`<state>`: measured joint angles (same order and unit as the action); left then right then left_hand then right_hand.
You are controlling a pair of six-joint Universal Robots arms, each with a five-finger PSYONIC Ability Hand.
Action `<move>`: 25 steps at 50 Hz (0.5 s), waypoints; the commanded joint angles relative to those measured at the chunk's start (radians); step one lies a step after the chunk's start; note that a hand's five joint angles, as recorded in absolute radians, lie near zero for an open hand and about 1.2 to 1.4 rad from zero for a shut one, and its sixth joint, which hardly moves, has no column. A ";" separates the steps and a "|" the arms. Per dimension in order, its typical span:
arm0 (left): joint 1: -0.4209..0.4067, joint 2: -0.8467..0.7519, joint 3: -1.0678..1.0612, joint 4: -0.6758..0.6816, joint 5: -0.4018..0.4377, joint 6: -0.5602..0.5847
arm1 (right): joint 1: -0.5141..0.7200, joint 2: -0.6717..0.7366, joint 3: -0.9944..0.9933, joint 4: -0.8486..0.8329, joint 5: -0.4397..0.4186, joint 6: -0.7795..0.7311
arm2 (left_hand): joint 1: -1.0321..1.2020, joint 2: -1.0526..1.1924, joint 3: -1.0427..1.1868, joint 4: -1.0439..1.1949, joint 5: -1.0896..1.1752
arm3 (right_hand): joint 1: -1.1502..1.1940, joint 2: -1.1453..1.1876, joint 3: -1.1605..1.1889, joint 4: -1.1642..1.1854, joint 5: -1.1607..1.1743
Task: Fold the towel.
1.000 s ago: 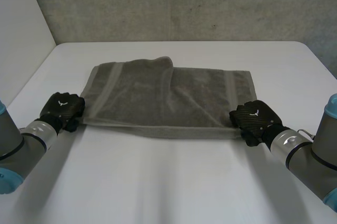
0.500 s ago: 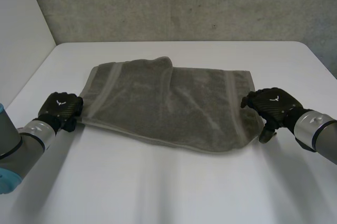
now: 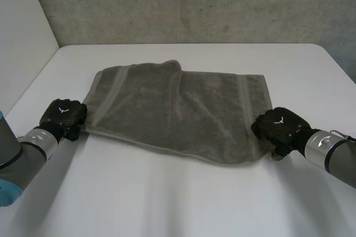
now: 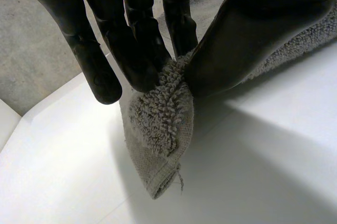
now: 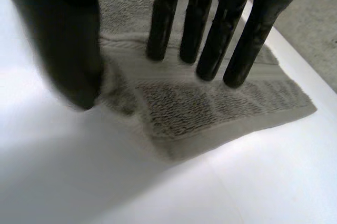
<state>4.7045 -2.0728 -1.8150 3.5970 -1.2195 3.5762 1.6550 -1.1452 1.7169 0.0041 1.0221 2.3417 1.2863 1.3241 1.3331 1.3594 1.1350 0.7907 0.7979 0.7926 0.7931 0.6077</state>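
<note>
Fingers, left hand: clamped with thumb on grey towel, near-left corner.
Fingers, right hand: straight, apart, over near-right corner.
Towel: spread on white table.

There is one towel, one table and two hands, left hand and right hand.

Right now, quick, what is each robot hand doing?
Left hand: shut, pinching a corner of the towel.
Right hand: open, straight fingers over another towel corner.
</note>
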 commanded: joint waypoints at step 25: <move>-0.027 0.568 0.080 -0.265 0.031 -0.226 | -0.146 -0.441 -0.373 0.257 -0.017 0.518 | 0.110 0.072 0.063 0.037 0.087 | 0.606 0.598 0.604 0.603 0.614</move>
<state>4.6854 -1.7255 -1.7842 3.4290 -1.2074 3.4844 1.5565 -1.4930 1.4506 0.1846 1.0104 2.7739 1.2871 1.3242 1.3331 1.3634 1.1392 1.3303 1.3289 1.3437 1.3425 1.1671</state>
